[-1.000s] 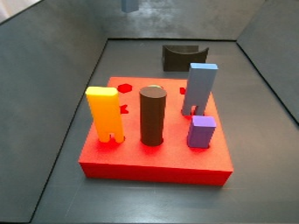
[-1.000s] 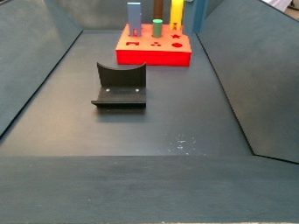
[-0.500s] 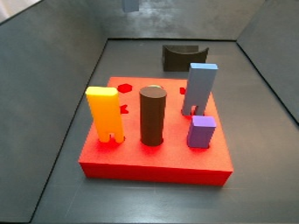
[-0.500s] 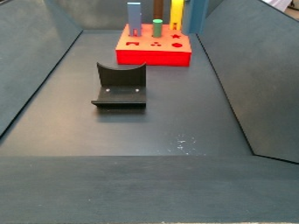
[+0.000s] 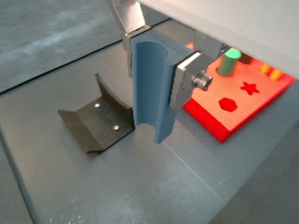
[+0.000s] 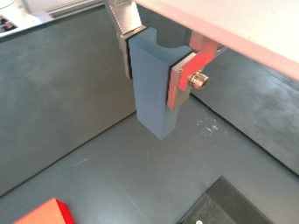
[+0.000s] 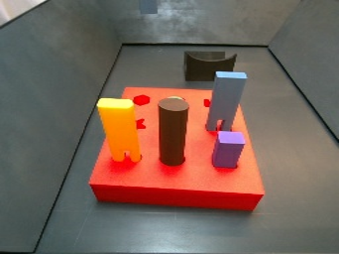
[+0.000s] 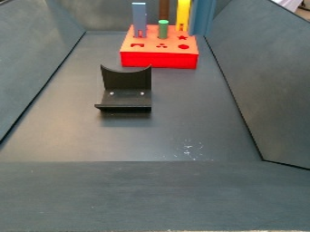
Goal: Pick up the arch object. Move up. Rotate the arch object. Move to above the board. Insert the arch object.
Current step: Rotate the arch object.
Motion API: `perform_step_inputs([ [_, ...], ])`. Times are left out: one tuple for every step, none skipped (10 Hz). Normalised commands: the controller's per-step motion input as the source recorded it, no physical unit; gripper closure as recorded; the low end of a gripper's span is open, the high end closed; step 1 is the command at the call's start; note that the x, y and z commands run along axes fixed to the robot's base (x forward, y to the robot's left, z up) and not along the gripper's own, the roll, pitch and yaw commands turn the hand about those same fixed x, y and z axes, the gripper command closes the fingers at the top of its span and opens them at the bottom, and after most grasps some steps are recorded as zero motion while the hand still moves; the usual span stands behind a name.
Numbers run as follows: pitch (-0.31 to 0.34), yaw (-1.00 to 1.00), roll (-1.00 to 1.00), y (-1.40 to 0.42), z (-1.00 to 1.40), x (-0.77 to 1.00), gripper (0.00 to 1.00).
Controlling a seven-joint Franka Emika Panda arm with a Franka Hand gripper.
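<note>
tool (image 5: 158,63): closed on blue-grey arch object (image 5: 153,101), held upright above fixture (image 5: 96,129), well apart from board (image 5: 222,121) | risk: slip or twist in the grip during rotation, arch misaligned, jammed on the hole edge | risk: standing pegs struck on approach

The tool (image 5: 149,66) has silver metal fingers (image 5: 126,17); the red board (image 7: 179,181) looks matt plastic.

Only the gripper has turned; claw (image 5: 156,66) clamps a blue-grey block (image 5: 152,87) as before.
</note>
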Motion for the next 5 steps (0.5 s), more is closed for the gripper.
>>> perform_step_inputs([
  [0.09, -0.27, -0.02, 0.01, 0.01, 0.01, 1.0],
  [0.089, -0.21, -0.02, 0.01, 0.01, 0.01, 1.0],
  [0.089, -0.14, -0.02, 0.0, -1.0, 0.0, 1.0],
  [0.062, -0.1, -0.01, 0.0, -1.0, 0.01, 1.0],
  [0.03, -0.09, -0.01, 0.0, -1.0, 0.02, 1.0],
])
